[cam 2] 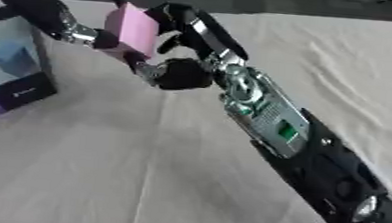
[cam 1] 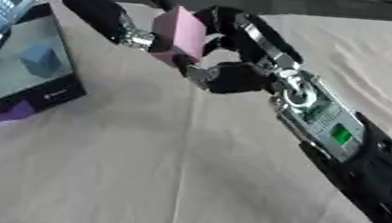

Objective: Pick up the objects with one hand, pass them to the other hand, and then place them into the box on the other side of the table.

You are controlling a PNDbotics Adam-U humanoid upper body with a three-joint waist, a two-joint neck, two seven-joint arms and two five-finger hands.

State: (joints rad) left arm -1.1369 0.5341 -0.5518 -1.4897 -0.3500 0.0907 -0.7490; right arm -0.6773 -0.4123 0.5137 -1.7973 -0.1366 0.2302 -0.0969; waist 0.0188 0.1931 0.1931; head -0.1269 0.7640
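Hands meet above table: right hand (cam 1: 229, 71) and left hand (cam 1: 131, 35) both clasp pink block (cam 1: 181, 32).

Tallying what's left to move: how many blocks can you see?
2: a pink block held between both hands above the table, and a blue block inside the box at left. Others may be hidden.

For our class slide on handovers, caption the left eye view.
Both hands, left hand and right hand, meet on a pink block beside the box.
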